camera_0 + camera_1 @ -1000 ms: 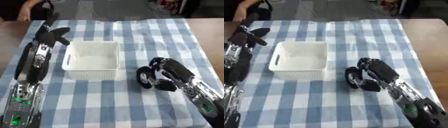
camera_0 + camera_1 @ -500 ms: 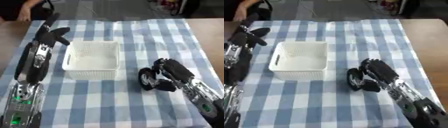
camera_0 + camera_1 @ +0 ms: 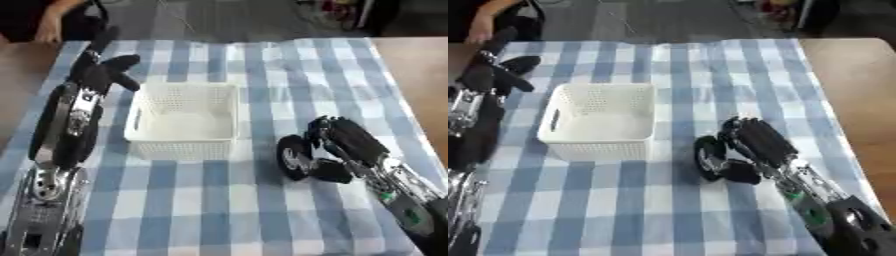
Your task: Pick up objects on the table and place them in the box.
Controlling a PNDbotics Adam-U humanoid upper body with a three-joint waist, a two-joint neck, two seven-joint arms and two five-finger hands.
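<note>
A white mesh box [image 3: 179,149] stands left of the middle on the checked cloth, with nothing showing inside it. To its right a black round object [image 3: 291,157] with a pale centre stands on edge on the cloth. My right hand [image 3: 350,142] comes in from the lower right, its fingers curled over the object's top and its thumb [image 3: 332,171] against the near side. My left hand [image 3: 92,75] is raised beside the box's far left corner, fingers straight and pointing away, thumb sticking out, holding nothing.
The blue and white cloth [image 3: 219,200] covers most of the table, and bare wood [image 3: 420,75] shows along the right. A person's hand [image 3: 48,30] rests at the far left corner, touching nothing of the task.
My right hand and the black object have barely moved. The left arm and the box have stayed put.
</note>
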